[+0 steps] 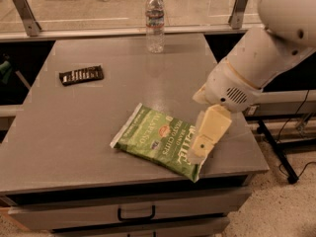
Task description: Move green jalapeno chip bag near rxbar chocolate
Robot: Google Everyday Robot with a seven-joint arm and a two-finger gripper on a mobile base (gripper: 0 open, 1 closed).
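Note:
The green jalapeno chip bag [158,139] lies flat near the front right of the grey table [74,127], its white sealed ends at left and right. The rxbar chocolate [81,75], a small dark bar, lies at the table's left, well apart from the bag. My gripper [200,154] hangs from the white arm [256,58] and points down over the bag's right end, close to or touching it.
A clear plastic water bottle [154,21] stands upright at the table's back edge. Behind it runs a rail with metal posts [22,11]. A drawer with a black handle [136,214] is below the table front. Floor lies to the right.

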